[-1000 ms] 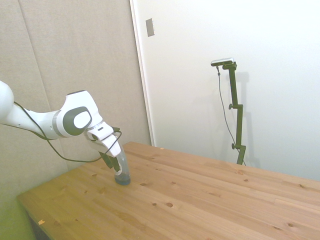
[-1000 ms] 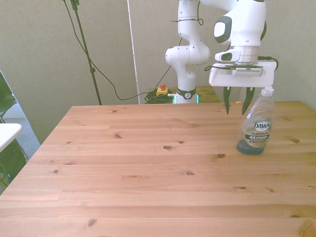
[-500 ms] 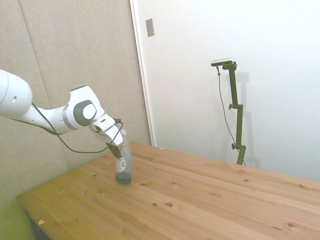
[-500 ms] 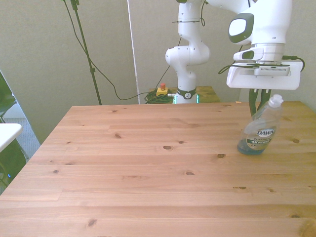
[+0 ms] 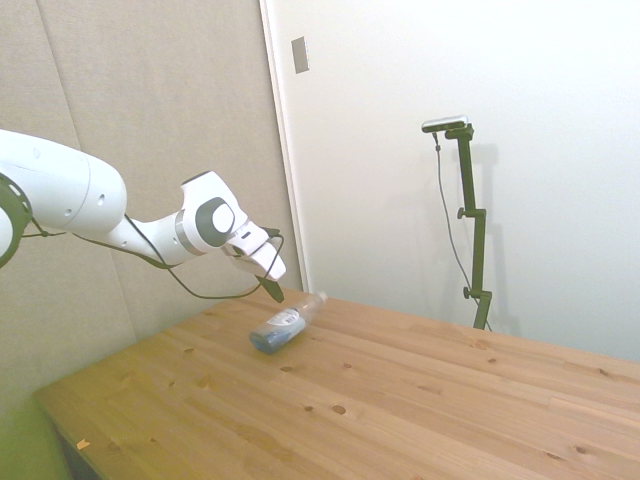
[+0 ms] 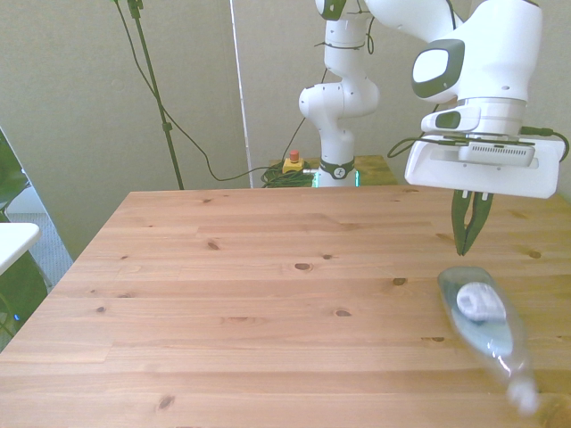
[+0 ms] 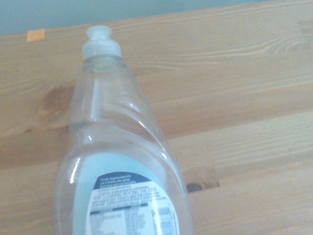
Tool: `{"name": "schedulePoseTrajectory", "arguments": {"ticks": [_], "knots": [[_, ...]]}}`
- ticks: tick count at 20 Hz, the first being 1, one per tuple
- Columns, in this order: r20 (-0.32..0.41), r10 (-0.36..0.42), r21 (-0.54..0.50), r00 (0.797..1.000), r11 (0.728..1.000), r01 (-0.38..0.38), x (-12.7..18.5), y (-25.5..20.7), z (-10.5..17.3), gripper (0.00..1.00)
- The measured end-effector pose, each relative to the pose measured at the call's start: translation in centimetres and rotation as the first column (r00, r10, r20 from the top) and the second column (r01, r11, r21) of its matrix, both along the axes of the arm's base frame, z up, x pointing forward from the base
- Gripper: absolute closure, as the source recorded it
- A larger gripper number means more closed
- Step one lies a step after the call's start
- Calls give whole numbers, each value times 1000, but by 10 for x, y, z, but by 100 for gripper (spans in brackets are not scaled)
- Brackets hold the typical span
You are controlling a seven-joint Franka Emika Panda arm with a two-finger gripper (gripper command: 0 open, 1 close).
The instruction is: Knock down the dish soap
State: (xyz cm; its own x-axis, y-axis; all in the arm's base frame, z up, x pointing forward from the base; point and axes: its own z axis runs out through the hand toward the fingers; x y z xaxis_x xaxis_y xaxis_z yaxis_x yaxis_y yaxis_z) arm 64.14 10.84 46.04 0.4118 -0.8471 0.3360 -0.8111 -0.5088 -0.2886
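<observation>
dish soap (image 6: pixel 486 328) tipping over on table (image 6: pixel 250 303), nr the front view's right edge, cap (image 7: pixel 100 41) twd near edge. gripper (image 6: pixel 468 241) above its base, not touching, jaws closed on nothing.

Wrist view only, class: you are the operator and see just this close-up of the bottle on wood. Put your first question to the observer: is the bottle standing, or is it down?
Observer: Neither: it is still falling. In the side view the dish soap is tilted in mid-fall, its cap end off the table.
Operator: Is the tool touching it?
Observer: No. In the front view the tool hangs above the wood just beyond the bottle's base, clear of it, shut and holding nothing.
Operator: Where on the table is the bottle?
Observer: Near the front view's right edge, with its cap pointing toward the near corner.
</observation>
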Motion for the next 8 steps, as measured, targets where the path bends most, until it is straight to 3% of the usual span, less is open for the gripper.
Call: {"name": "schedulePoseTrajectory", "arguments": {"ticks": [8], "knots": [[66,-73,-40,995,996,76,38,-8,-13,100]]}}
